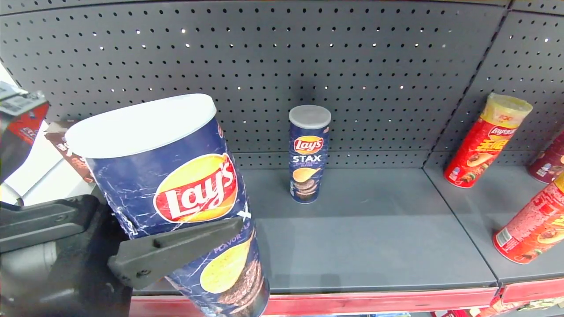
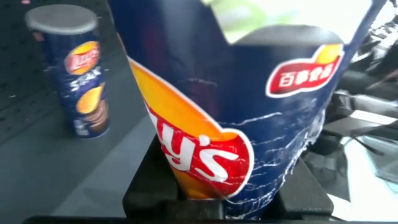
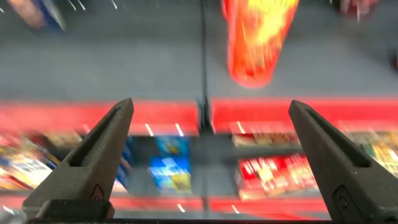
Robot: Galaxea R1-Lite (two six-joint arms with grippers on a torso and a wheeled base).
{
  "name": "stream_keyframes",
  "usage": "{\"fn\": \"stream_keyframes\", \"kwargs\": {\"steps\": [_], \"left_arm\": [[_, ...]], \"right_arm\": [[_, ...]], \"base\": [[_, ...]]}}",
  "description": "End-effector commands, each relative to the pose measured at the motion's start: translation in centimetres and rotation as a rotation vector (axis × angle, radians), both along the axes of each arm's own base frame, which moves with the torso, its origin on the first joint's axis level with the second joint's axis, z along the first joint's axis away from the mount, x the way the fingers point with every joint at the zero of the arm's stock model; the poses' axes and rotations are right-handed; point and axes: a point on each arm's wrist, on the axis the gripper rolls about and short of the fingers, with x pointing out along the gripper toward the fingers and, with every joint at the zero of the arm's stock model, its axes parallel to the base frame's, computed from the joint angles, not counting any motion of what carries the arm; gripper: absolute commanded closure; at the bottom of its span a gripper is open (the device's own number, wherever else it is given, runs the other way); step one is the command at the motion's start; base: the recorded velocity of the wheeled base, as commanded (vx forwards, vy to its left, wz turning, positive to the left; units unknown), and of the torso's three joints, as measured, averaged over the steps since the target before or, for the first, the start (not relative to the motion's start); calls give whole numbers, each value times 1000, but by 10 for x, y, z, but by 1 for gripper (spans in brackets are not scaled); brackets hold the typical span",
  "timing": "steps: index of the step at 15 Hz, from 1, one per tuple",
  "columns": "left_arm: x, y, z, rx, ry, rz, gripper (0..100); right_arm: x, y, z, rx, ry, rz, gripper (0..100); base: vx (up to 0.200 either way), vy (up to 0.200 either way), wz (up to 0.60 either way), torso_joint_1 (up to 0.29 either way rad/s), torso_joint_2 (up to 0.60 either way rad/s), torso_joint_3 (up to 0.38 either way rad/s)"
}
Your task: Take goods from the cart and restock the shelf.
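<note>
Blue shelf can (image 1: 309,154) upright beyond held can (image 1: 176,193); red cans (image 1: 487,141) rightward

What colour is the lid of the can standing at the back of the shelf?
The lid is grey; the head view shows it best.

Shop aisle, grey pegboard shelf (image 1: 374,229) w/ chip cans (image 1: 309,154), red price rail (image 1: 374,301)

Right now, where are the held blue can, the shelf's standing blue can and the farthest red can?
held blue can (image 1: 196,190): head view, logo.
standing blue can (image 1: 308,164): head view, label middle.
farthest red can (image 1: 482,147): head view, label middle.
</note>
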Motion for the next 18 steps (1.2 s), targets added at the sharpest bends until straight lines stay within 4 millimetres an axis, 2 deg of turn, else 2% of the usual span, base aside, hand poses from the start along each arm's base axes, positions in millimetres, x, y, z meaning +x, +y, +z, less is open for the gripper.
{"fn": "stream_keyframes", "kwargs": {"steps": [1, 3, 6, 9, 11, 13, 16, 18], "left_arm": [[5, 7, -6, 9, 10, 48, 100], [7, 11, -4, -15, 0, 74, 100], [8, 11, -2, -38, 24, 77, 100], [8, 12, -8, -25, 44, 82, 100], [8, 11, -7, -28, 40, 82, 100], [10, 11, -8, -28, 52, 80, 100], [12, 9, -9, -23, 60, 80, 100], [12, 9, -10, -27, 73, 80, 100]], "right_arm": [[38, 5, 95, 35, 82, 227, 0], [54, 8, 88, -26, 173, 312, 0], [84, 19, 99, -174, 223, 449, 0], [116, 40, 95, -196, 313, 581, 0], [131, 49, 95, -198, 326, 606, 0], [156, 65, 99, -194, 354, 643, 0], [198, 85, 102, -176, 309, 658, 0], [223, 88, 101, -148, 227, 771, 0]], "base": [[0, 0, 0, 0, 0, 0], [0, 0, 0, 0, 0, 0], [0, 0, 0, 0, 0, 0], [0, 0, 0, 0, 0, 0], [0, 0, 0, 0, 0, 0], [0, 0, 0, 0, 0, 0], [0, 0, 0, 0, 0, 0], [0, 0, 0, 0, 0, 0]]}}
